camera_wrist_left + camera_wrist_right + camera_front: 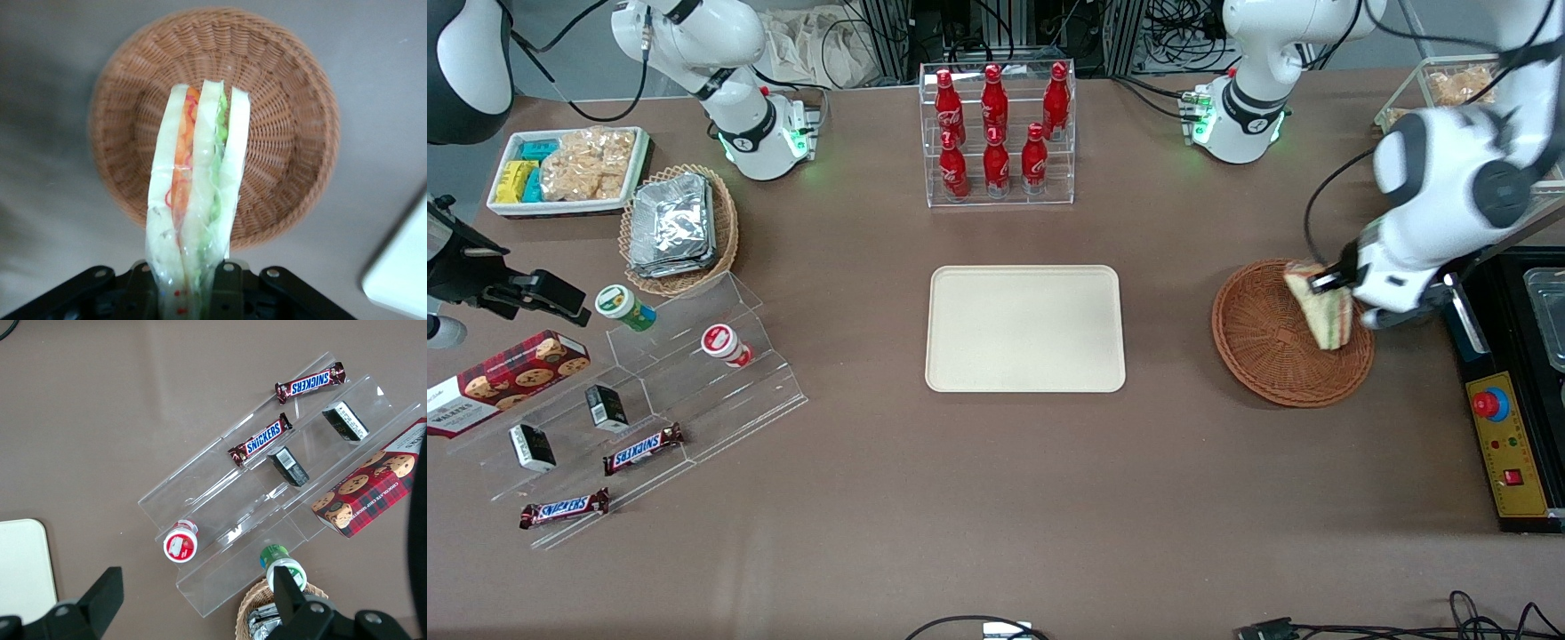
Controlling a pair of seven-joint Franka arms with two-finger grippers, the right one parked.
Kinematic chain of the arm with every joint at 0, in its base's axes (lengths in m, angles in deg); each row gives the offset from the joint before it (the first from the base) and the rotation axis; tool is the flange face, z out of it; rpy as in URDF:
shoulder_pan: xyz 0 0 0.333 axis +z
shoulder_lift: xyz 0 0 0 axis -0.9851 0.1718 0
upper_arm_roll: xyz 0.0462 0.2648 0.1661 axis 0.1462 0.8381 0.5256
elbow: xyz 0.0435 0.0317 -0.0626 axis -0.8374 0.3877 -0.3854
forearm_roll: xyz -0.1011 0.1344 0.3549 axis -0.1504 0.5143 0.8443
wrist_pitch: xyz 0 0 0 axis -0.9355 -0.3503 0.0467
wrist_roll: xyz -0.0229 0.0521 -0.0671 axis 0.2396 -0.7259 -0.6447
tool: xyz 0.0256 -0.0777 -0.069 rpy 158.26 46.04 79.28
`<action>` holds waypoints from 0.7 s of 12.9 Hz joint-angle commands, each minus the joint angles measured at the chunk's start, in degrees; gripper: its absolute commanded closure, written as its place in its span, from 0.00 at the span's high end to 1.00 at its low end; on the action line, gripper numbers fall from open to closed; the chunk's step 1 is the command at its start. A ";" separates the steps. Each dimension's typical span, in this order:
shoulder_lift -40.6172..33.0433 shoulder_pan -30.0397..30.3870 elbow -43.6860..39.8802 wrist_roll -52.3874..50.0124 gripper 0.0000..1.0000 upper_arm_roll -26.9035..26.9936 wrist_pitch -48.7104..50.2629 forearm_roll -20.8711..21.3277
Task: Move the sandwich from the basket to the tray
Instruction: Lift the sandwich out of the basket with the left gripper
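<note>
My left gripper is shut on the sandwich, a clear-wrapped wedge of white bread with green and orange-red filling. It hangs lifted above the round reddish-brown wicker basket, over the side toward the working arm's end. In the left wrist view the sandwich stands between the dark fingers of the gripper, with the empty basket below it. The cream-beige tray lies flat mid-table with nothing on it; its corner shows in the wrist view.
A clear rack of red bottles stands farther from the front camera than the tray. A black control box with a red button sits beside the basket at the working arm's end. A tan basket of foil packets, a snack bin and an acrylic stand lie toward the parked arm's end.
</note>
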 commanded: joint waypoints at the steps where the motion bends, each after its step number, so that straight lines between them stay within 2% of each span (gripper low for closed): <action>1: 2.68 0.26 -18.42 4.25 0.00 0.76 17.92 0.62; 4: 6.72 -0.36 -34.18 4.52 0.00 0.32 32.71 0.45; 6: 7.26 -0.88 -36.33 4.00 0.00 -1.42 34.07 0.27; 8: 8.21 -1.15 -36.33 -0.28 0.00 -7.38 33.46 0.27; 9: 9.79 -1.15 -36.50 -6.23 0.00 -12.11 33.10 -0.08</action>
